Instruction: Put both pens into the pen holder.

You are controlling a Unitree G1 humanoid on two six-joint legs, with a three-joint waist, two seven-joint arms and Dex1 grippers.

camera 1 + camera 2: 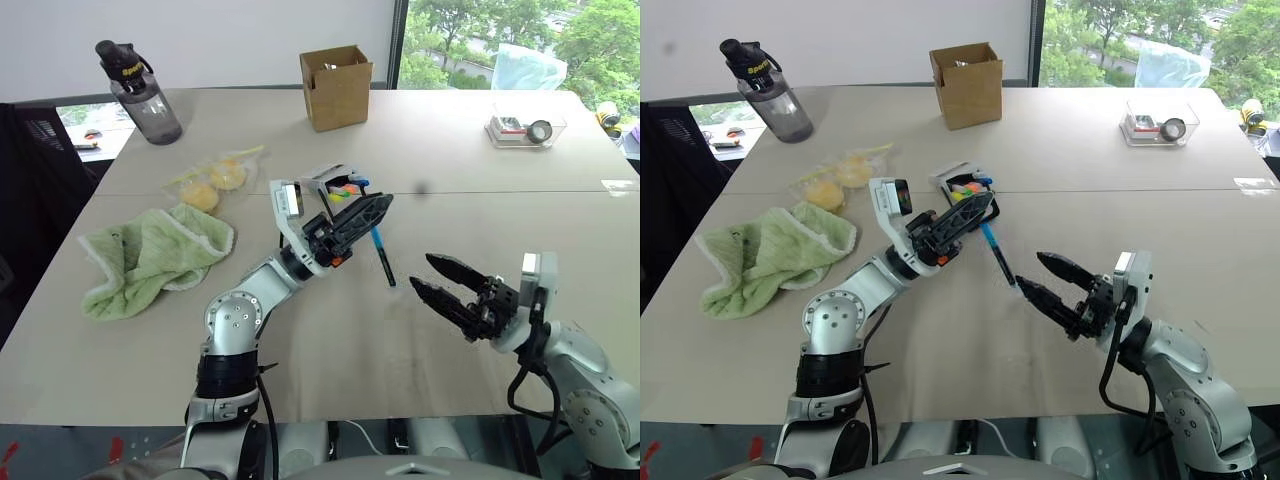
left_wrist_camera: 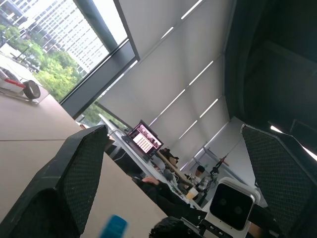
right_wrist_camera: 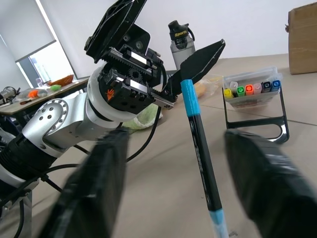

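Observation:
One pen (image 1: 381, 255), black with a blue cap, stands steeply tilted between my two grippers, cap up. Its cap (image 3: 188, 96) sits right by a fingertip of my left gripper (image 1: 362, 207), which is raised and open. Whether they touch I cannot tell. The pen's pale blue end (image 3: 218, 223) is low, just in front of my right gripper (image 1: 422, 272), which is open with nothing clamped. The pen holder (image 3: 255, 96), a black loop frame with a clear box of coloured caps, stands on the table behind the left gripper. The other pen is out of view.
A brown cardboard box (image 1: 336, 87) stands at the back centre, with a dark water bottle (image 1: 140, 95) at the back left. A green cloth (image 1: 150, 255) and a bag of yellow fruit (image 1: 215, 178) lie left. A clear tray (image 1: 525, 128) sits far right.

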